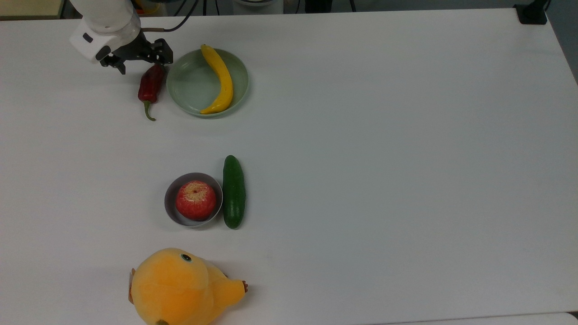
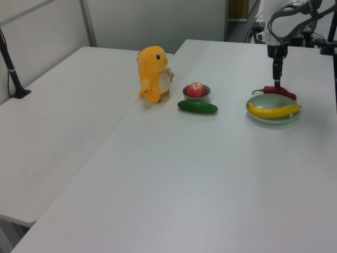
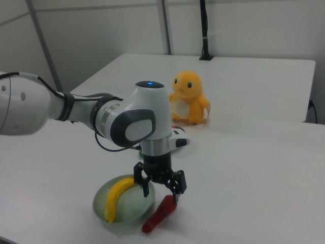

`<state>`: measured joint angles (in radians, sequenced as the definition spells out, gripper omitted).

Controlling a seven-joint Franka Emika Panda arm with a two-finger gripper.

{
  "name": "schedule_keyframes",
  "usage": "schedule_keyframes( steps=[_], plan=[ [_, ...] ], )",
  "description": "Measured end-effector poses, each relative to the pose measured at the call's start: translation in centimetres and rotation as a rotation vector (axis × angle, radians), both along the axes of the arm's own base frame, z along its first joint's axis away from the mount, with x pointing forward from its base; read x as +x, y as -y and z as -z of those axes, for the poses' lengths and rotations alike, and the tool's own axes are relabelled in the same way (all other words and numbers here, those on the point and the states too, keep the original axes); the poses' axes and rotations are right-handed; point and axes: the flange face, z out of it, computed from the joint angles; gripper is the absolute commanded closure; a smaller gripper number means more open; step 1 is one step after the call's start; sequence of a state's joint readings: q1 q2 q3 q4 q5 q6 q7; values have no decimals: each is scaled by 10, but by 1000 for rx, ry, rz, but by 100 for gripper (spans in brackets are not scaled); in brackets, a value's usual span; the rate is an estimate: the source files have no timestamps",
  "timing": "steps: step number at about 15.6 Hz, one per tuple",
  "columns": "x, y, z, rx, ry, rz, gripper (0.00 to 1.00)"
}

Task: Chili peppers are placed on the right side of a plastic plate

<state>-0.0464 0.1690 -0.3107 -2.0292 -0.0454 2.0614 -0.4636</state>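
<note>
The chili [image 1: 151, 84] lies on the counter [image 1: 361, 135] touching the plate's [image 1: 185, 90] rim at the top view's left, banana [image 1: 220, 79] in the plate, and the hand [image 1: 142, 55] hovers spread wide above the chili's far end.

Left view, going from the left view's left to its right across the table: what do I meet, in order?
Orange plush toy → red apple in its grey bowl, with the dark green cucumber lying just in front → chili pepper under the gripper, resting on the table at the far rim of the pale green plate that holds the banana.
</note>
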Motion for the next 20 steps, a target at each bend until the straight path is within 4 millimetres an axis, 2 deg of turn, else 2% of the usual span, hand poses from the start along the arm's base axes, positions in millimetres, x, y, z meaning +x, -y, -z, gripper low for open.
schedule_keyframes(
  steps=[3,6,8,10,13,15,17,19,20],
  plan=[
    [5,-3,-10,-2,22,-5,0],
    [16,-21,-43,-1,43,22,0],
    [24,-39,-81,-3,49,68,0],
    [28,-56,-127,-7,65,116,0],
    [30,-87,-199,11,130,167,0],
    [27,-110,-241,23,173,190,0],
    [21,-137,-273,29,206,199,0],
    [14,-166,-293,36,232,194,0],
    [11,-189,-301,42,246,184,0]
  ],
)
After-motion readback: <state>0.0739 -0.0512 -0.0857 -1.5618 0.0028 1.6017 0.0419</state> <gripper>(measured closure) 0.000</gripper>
